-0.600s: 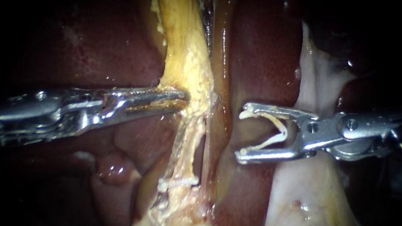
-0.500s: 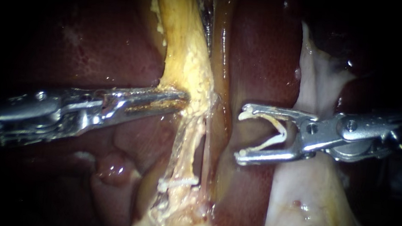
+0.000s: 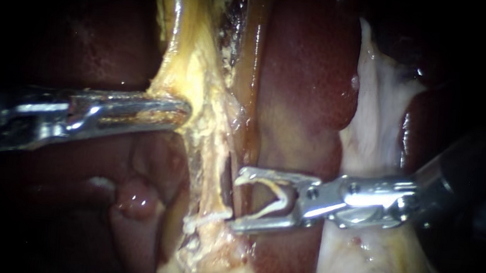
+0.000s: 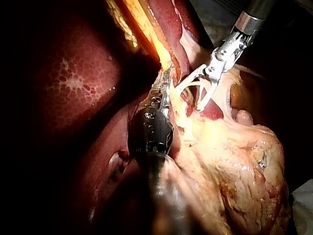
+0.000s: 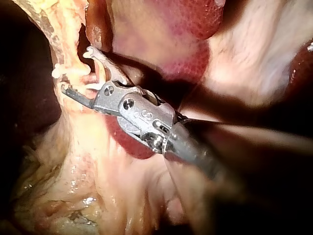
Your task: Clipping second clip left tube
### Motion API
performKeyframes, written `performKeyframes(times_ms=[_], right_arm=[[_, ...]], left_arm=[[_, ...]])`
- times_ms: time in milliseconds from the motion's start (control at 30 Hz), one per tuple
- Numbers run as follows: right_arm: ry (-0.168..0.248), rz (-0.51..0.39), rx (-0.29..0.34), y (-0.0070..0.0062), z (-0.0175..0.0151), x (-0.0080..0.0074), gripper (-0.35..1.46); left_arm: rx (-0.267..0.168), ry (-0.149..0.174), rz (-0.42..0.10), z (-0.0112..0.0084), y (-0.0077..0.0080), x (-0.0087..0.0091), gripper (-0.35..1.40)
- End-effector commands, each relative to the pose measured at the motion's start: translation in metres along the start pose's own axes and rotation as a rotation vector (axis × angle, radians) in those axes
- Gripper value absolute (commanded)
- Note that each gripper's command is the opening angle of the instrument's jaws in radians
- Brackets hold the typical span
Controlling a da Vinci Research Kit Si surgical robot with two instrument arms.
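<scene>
The right instrument (image 3: 233,203) has dropped to the left tube (image 3: 208,163), end effector holding a spread clip (image 3: 262,181) just above the placed clip (image 3: 206,218); the left instrument (image 3: 182,109) seemingly grips yellow tissue (image 3: 193,73). Positioning step: straddle fully, then squeeze.

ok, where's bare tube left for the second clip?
Free: bare left tube between the left tool, shut on it above, and the placed clip below; also the dark slit beside it. Crowded: around the placed clip, where the right tool, holding the loaded clip, sits close.
</scene>
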Motion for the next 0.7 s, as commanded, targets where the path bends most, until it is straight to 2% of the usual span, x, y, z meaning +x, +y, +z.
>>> performKeyframes(times_ms=[33,167,300,400,533,700], right_arm=[[-0.001,0.003,0.002,0.0002,0.0003,-0.0002,0.6],[-0.001,0.007,0.01,0.001,0.0013,-0.0005,0.6],[-0.002,0.011,0.028,0.0013,0.0022,-0.0002,0.6],[0.041,0.029,0.064,0.0013,0.0028,0.0003,0.6],[0.099,0.049,0.15,0.0006,0.0033,0.001,0.59],[0.132,0.047,0.226,-0.0006,0.004,0.002,0.57]], left_arm=[[-0.003,-0.002,0.0,0.0,-0.0002,0.0,-0.35],[-0.006,-0.003,0.0,0.0,-0.0005,0.0001,-0.35],[-0.006,-0.003,0.0,0.0,-0.0005,0.0001,-0.35],[-0.007,-0.003,0.0,0.0002,-0.0005,0.0001,-0.35],[-0.008,-0.004,0.001,0.0004,-0.0005,0.0004,-0.35],[-0.009,-0.005,0.003,0.0008,-0.0001,0.0007,-0.35]])
